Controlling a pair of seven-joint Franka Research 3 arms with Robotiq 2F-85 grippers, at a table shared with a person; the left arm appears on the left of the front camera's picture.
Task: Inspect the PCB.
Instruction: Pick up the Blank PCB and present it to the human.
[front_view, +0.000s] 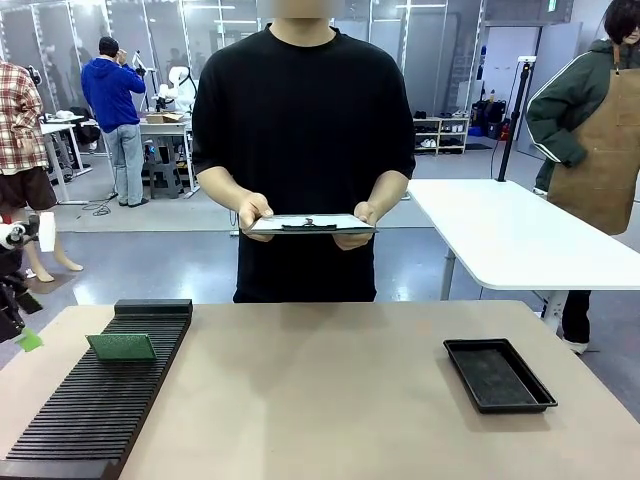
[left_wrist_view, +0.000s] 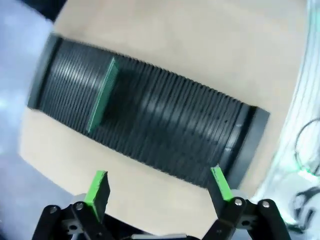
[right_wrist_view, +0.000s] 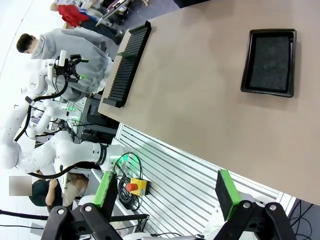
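The PCB, a thin green rectangular circuit board, sits slotted in the long black ribbed plastic rack at 8 o'clock on the beige table; the left gripper and right gripper both gape empty, so a skewed descent could wedge it against the ribs.

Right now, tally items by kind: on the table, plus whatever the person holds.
PCB: 1
Slotted black rack: 1
Black tray: 1
Clipboard: 1
Total: 4
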